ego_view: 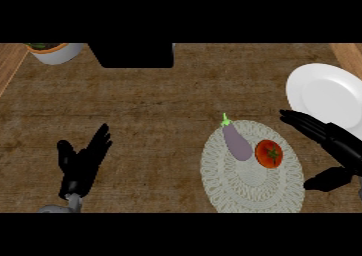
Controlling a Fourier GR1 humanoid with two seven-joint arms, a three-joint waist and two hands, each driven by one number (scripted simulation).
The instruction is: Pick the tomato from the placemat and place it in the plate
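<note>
A red tomato (269,153) lies on the right side of a round, pale woven placemat (250,185). A purple eggplant (236,140) with a green stem lies just left of it on the same mat. The white plate (330,95) sits at the upper right, beyond the mat. My right hand (333,142) is open, fingers stretched toward the upper left, hovering to the right of the tomato and apart from it, with its thumb low near the mat's right edge. My left hand (82,164) rests open at the lower left, fingers up.
A white plant pot with an orange rim stands at the back left. A black block (132,54) sits at the back centre. Lighter wooden strips (5,65) border the counter's far left and upper right.
</note>
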